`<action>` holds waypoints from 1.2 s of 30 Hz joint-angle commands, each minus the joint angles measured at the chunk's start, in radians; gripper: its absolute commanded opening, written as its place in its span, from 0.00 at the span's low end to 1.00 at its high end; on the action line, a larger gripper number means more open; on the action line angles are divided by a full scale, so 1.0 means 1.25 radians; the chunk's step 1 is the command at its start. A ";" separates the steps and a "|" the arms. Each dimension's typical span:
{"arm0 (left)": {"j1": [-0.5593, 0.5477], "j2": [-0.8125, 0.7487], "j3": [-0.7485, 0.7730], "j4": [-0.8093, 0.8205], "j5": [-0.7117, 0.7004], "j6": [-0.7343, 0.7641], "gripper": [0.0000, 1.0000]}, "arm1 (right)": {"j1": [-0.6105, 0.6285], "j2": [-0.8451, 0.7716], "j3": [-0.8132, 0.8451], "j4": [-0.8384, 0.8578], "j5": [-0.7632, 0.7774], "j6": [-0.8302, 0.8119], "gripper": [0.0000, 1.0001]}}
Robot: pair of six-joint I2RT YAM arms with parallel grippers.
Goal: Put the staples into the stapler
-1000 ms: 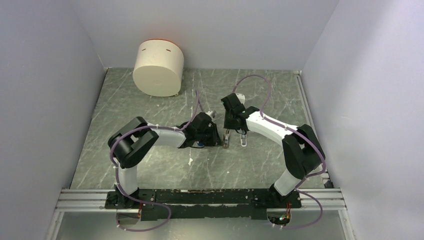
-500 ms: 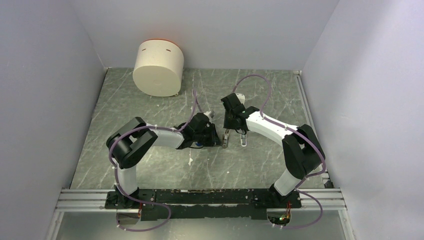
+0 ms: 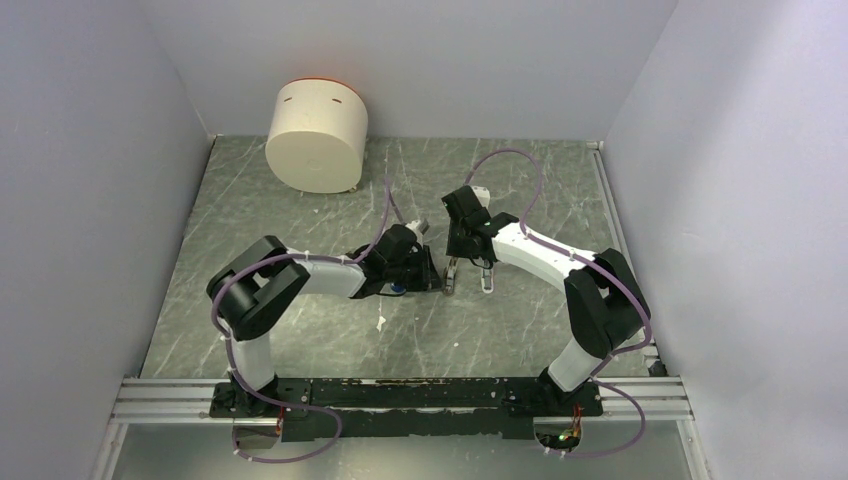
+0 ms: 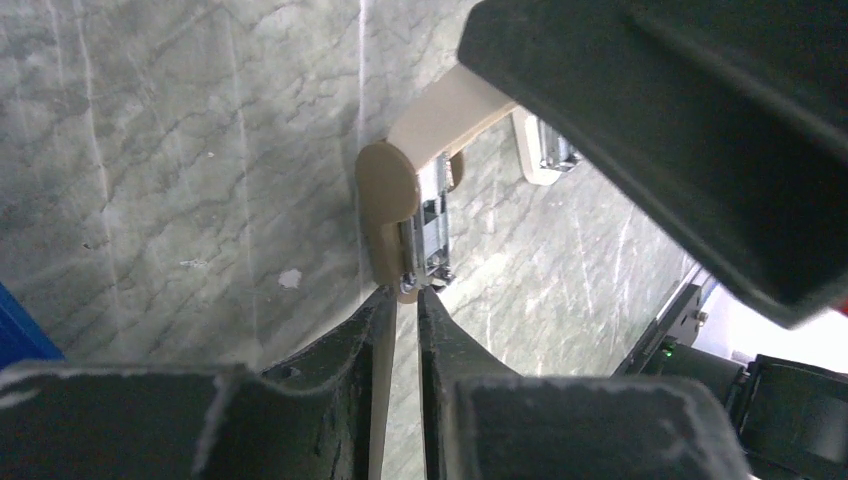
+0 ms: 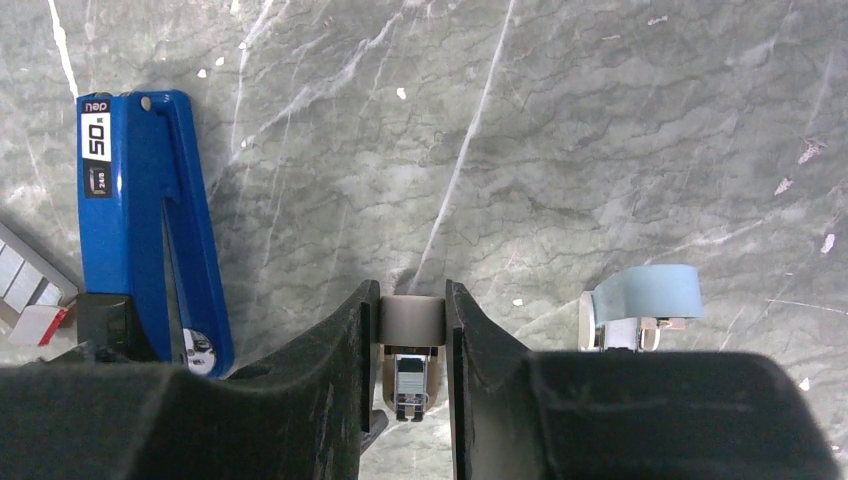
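My right gripper (image 5: 410, 290) is shut on a small tan oblong piece (image 5: 412, 318) with a metal channel, holding it just above the table. My left gripper (image 4: 408, 292) meets that piece (image 4: 392, 200) head-on. Its tips touch the metal end and only a thin slit shows between the jaws. Whether they pinch anything is unclear. The blue stapler (image 5: 135, 215) lies on the table left of the right gripper. The red and white staples box (image 5: 35, 318) sits at its near end. In the top view both grippers meet at mid-table (image 3: 445, 280), and the left wrist hides the stapler.
A pale-blue oblong piece (image 5: 645, 298) stands just right of the right gripper's fingers. A large cream cylinder (image 3: 316, 135) lies at the back left. Grey walls close in three sides, and a metal rail (image 3: 400, 395) runs along the near edge.
The left arm's elbow has slid a little to the left and its wrist has shifted slightly. Its tips stay at the tan piece. The right arm has not moved.
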 commanded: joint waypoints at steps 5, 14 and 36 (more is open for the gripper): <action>0.004 0.063 0.016 0.040 0.031 0.001 0.20 | -0.003 0.006 -0.004 0.019 0.000 0.005 0.18; 0.004 0.090 0.020 -0.019 -0.021 0.006 0.15 | 0.005 -0.008 -0.016 0.017 -0.011 0.006 0.18; 0.006 0.096 0.035 -0.131 -0.079 -0.009 0.12 | 0.110 -0.068 -0.028 -0.103 0.032 0.048 0.17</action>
